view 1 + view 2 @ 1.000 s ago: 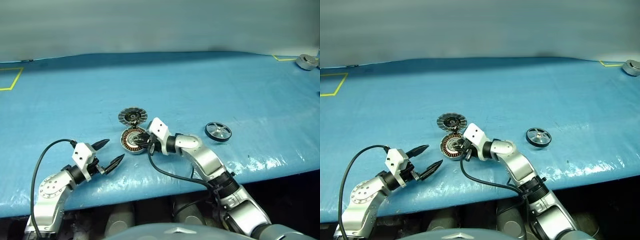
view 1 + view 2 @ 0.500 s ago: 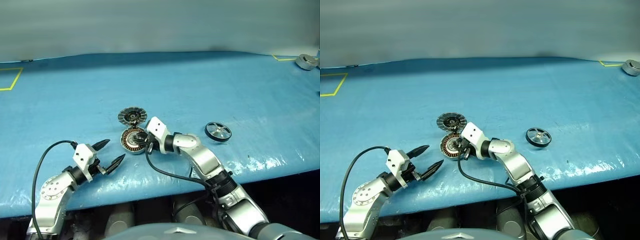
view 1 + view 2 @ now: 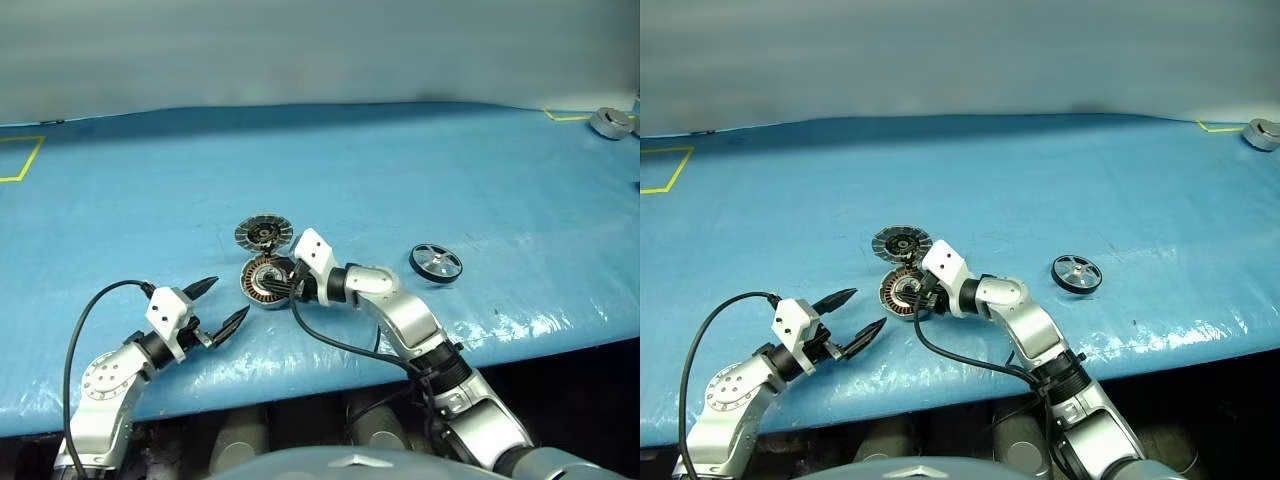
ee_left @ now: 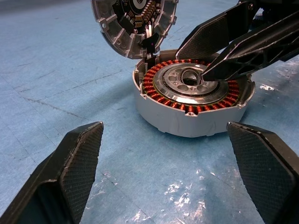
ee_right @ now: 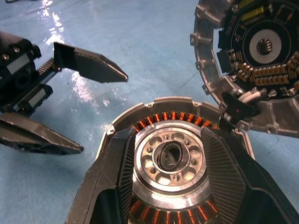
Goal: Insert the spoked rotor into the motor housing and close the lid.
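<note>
Straddling the silver centre of the motor housing [image 3: 264,279] with parted fingers gripping nothing, the right gripper [image 5: 169,186] is risking nudging it or the upright hinged lid [image 3: 264,233], while the spoked rotor [image 3: 436,263] is lying well apart and the left gripper [image 3: 222,305] is hanging wide open.

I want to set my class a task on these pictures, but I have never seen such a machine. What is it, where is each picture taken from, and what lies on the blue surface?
It is a two-armed robot. Two pictures come from its head, two from cameras on its wrists. On the blue table lies a motor housing with copper windings, its hinged lid open. The spoked rotor lies apart, to the right. The right gripper has its fingers over the housing's silver centre, gripping nothing. The left gripper waits open nearby, empty.
</note>
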Available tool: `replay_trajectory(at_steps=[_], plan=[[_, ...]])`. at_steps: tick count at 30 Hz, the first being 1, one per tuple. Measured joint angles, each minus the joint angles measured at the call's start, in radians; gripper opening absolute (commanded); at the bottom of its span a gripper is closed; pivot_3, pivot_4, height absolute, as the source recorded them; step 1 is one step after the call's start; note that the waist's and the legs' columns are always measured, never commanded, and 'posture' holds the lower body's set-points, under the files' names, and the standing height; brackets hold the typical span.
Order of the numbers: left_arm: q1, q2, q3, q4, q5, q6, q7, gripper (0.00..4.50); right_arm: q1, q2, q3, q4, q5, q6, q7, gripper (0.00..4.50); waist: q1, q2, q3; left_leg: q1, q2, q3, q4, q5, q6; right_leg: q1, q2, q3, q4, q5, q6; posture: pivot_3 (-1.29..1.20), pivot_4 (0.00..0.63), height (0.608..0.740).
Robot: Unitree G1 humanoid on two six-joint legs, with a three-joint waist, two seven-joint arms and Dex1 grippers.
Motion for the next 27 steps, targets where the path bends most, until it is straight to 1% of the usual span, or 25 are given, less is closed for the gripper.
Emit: replay_trajectory(at_steps=[5, 6, 13, 21, 27], plan=[[-0.002, -0.003, -0.001, 0.001, 0.003, -0.001, 0.001, 4.5, 0.0, 0.004, -0.003, -0.004, 0.014, 0.0, 0.0, 0.11, 0.0, 0.0, 0.0, 0.0, 0.0, 0.0, 0.0, 0.0, 0.0, 0.0, 0.0, 0.0, 0.0, 0.0, 0.0, 0.0, 0.15, 0.74], [-0.004, -0.004, -0.002, 0.002, 0.004, -0.001, 0.001, 4.5, 0.0, 0.004, -0.002, -0.003, 0.014, 0.0, 0.0, 0.05, 0.0, 0.0, 0.0, 0.0, 0.0, 0.0, 0.0, 0.0, 0.0, 0.0, 0.0, 0.0, 0.0, 0.0, 0.0, 0.0, 0.15, 0.74], [-0.008, -0.013, -0.017, 0.002, 0.007, -0.001, 0.008, 4.5, -0.005, 0.019, 0.006, 0.044, 0.005, -0.004, -0.006, 0.05, 0.0, 0.0, 0.0, 0.0, 0.0, 0.0, 0.0, 0.0, 0.0, 0.0, 0.0, 0.0, 0.0, 0.0, 0.0, 0.0, 0.15, 0.74], [-0.002, -0.012, -0.016, 0.002, 0.007, -0.001, 0.016, 4.5, -0.053, 0.055, 0.027, 0.148, -0.043, -0.045, -0.023, 0.05, 0.0, 0.0, 0.0, 0.001, 0.0, 0.0, 0.0, 0.0, 0.0, 0.001, 0.0, 0.0, 0.0, 0.0, 0.0, 0.0, 0.15, 0.74], [0.008, -0.012, -0.017, 0.002, 0.007, -0.001, 0.02, 4.5, -0.058, 0.059, 0.029, 0.156, -0.05, -0.047, -0.025, 0.05, 0.0, 0.0, 0.0, 0.003, 0.0, 0.0, 0.001, 0.0, 0.0, 0.002, 0.0, 0.0, 0.001, 0.0, 0.0, 0.0, 0.15, 0.74]])
